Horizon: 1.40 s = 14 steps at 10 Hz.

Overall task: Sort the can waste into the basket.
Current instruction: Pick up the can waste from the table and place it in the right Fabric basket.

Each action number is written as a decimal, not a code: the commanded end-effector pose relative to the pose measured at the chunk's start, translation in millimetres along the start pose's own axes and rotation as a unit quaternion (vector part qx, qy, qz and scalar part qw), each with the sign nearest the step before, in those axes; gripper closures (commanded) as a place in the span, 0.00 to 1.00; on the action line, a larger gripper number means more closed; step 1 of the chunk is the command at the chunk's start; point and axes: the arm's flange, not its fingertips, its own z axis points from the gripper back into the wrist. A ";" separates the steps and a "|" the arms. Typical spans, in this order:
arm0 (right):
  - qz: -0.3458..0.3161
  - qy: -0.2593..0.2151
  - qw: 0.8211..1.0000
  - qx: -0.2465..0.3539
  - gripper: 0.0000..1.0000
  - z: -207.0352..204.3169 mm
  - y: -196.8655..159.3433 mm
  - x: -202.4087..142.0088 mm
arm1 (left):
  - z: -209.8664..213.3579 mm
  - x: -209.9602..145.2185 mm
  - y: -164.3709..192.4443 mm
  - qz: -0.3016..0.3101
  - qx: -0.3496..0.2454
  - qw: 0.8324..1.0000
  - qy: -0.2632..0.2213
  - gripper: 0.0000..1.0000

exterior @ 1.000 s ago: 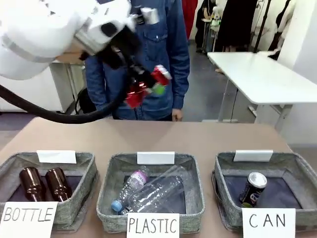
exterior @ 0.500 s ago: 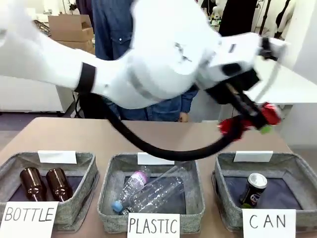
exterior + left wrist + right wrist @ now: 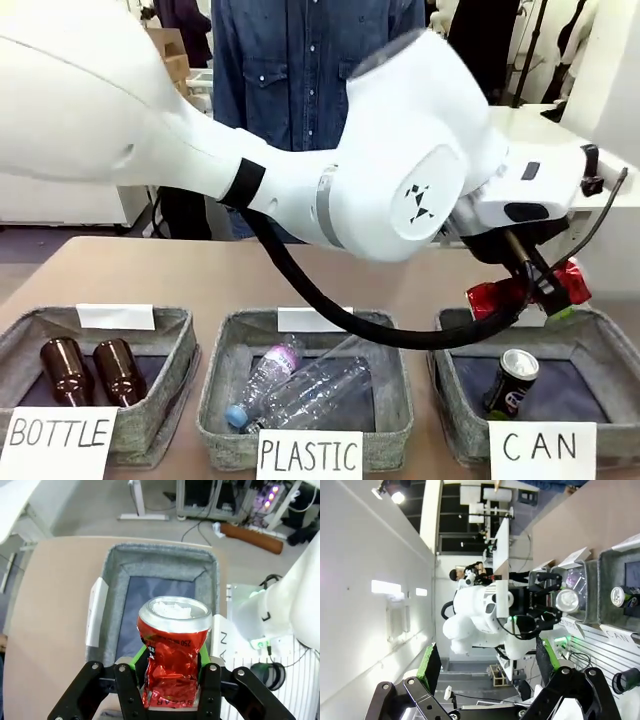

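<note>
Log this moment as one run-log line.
left gripper: shut on crushed red can, above CAN basket | right gripper: open | dark can: in basket

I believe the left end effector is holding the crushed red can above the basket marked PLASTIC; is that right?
Not quite: the left end effector holds the crushed red can above the basket marked CAN, as the front view shows.

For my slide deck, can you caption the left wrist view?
Left gripper holding a crushed red can above the grey basket.
</note>
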 end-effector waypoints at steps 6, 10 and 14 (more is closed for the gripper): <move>0.004 -0.002 1.000 0.009 0.00 -1.2 3.2 -1.4 | -0.5 20.9 6.3 -0.006 -0.027 1.000 0.000 0.00; 0.004 -0.002 1.000 0.009 0.00 -1.2 3.2 -1.4 | -2.8 21.2 10.9 0.000 -0.030 1.000 0.001 0.00; 0.004 -0.002 1.000 0.009 0.00 -1.2 3.2 -1.4 | 12.5 14.5 22.0 0.003 -0.014 1.000 0.016 0.00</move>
